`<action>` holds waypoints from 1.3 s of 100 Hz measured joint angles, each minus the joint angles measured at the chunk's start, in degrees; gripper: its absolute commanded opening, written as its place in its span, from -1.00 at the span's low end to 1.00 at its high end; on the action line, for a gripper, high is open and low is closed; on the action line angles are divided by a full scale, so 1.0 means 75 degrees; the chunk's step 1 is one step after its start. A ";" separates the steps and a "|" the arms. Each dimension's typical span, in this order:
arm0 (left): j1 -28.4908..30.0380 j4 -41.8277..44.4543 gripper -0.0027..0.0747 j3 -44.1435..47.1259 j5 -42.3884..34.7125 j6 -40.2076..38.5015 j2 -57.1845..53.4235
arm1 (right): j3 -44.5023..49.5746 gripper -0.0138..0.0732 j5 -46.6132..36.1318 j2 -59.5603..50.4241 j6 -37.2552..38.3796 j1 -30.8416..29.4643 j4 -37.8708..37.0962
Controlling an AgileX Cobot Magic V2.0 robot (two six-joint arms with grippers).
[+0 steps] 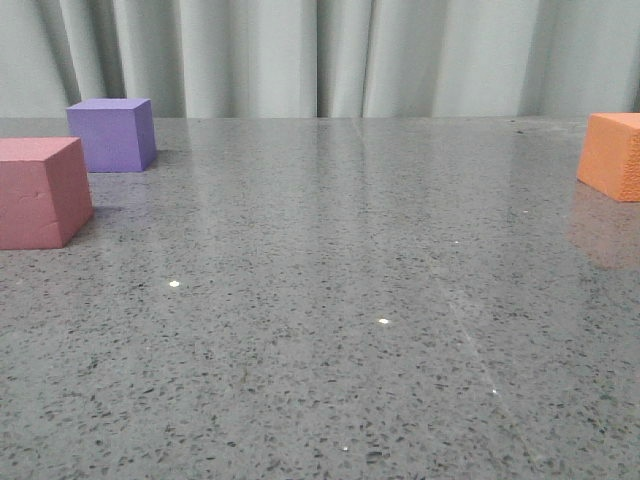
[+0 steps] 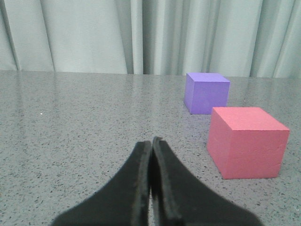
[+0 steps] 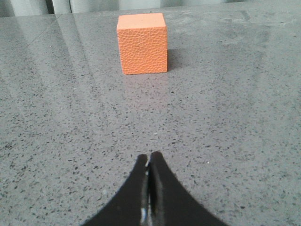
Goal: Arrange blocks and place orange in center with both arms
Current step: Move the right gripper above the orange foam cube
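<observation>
Straight ahead over the grey speckled table [image 1: 330,330], the front view shows three foam cubes and no arm. The pink-red cube [image 1: 42,192] sits at the left edge, cut off by the picture's border. Just behind it and a little to the right stands the purple cube [image 1: 112,134], near it but apart, with a strip of bare table between them. The orange cube [image 1: 612,156] sits far off at the right edge, partly out of the picture, well apart from the other two. A pale pleated curtain [image 1: 320,55] hangs behind the table.

Next, the left wrist view shows the left gripper [image 2: 152,143] low over the table, its two dark fingers pressed together with only a hairline seam between them, holding nothing. The pink-red cube [image 2: 247,141] lies ahead of it and off to one side, and the purple cube [image 2: 207,92] stands beyond that one, near the curtain [image 2: 94,35]. The two cubes do not touch.

Last, the right wrist view shows the right gripper [image 3: 150,157] likewise closed tight, fingertips meeting, with nothing between them. The orange cube [image 3: 142,43] rests flat on the table well ahead of the fingertips, almost in line with them, its pebbled face towards the camera. It stands alone, with open table all around it.
</observation>
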 measured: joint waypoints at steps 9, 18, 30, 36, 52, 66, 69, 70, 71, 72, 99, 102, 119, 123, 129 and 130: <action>0.0000 0.0000 -0.98 0.0000 0.0000 0.0000 0.0000 | 0.0000 -0.84 0.0000 0.0000 0.0000 0.0000 0.0000; 0.0000 0.0000 -0.98 0.0000 0.0000 0.0000 0.0000 | 0.0000 -0.84 0.0000 0.0000 0.0000 0.0000 0.0000; 0.0000 0.0000 -0.98 0.0000 0.0000 0.0000 0.0000 | 0.0000 -0.84 0.0000 0.0000 0.0000 0.0000 0.0000; 0.0000 0.0000 -0.98 0.0000 0.0000 0.0000 0.0000 | 0.0000 -0.84 0.0000 0.0000 0.0000 0.0000 0.0000; 0.0000 0.0000 -0.98 0.0000 0.0000 0.0000 0.0000 | 0.0000 -0.84 0.0000 0.0000 0.0000 0.0000 0.0000; 0.0000 0.0000 -0.98 0.0000 0.0000 0.0000 0.0000 | 0.0000 -0.84 -0.0082 0.0000 0.0000 0.0000 0.0000; 0.0000 0.0000 -0.98 0.0000 0.0000 0.0000 0.0000 | 0.0000 -0.84 -0.0099 0.0000 0.0000 0.0000 0.0000; 0.0000 0.0000 -0.98 0.0000 0.0000 0.0000 0.0000 | 0.0000 -0.84 -0.0099 0.0000 0.0000 0.0000 0.0000; 0.0000 0.0000 -0.98 0.0000 0.0000 0.0000 0.0000 | 0.0000 -0.84 -0.0099 0.0000 0.0000 0.0000 0.0000; 0.0000 0.0000 -0.98 0.0000 0.0000 0.0000 0.0000 | 0.0000 -0.84 -0.0113 0.0000 0.0000 0.0000 0.0000; 0.0000 0.0000 -0.98 0.0000 0.0000 0.0000 0.0000 | 0.0000 -0.84 -0.0855 0.0000 0.0000 0.0000 0.0000; 0.0000 0.0000 -0.98 0.0000 0.0000 0.0000 0.0000 | -0.0050 -0.84 -0.0855 0.0000 0.0000 0.0000 0.0000; 0.0000 0.0000 -0.98 0.0000 0.0000 0.0000 0.0000 | -0.0995 -0.84 -0.0391 0.0155 0.0000 0.0000 0.0003; 0.0000 0.0000 -0.98 0.0000 0.0000 0.0000 0.0000 | -0.1346 -0.84 -0.0222 0.0376 0.0000 0.0000 0.0003; 0.0000 0.0000 -0.98 0.0000 0.0000 0.0000 0.0000 | -0.1903 -0.84 0.0130 0.0843 0.0000 0.0000 0.0003; 0.0000 0.0000 -0.98 0.0000 0.0000 0.0000 0.0000 | -0.1966 -0.84 0.0175 0.0901 0.0000 0.0000 0.0003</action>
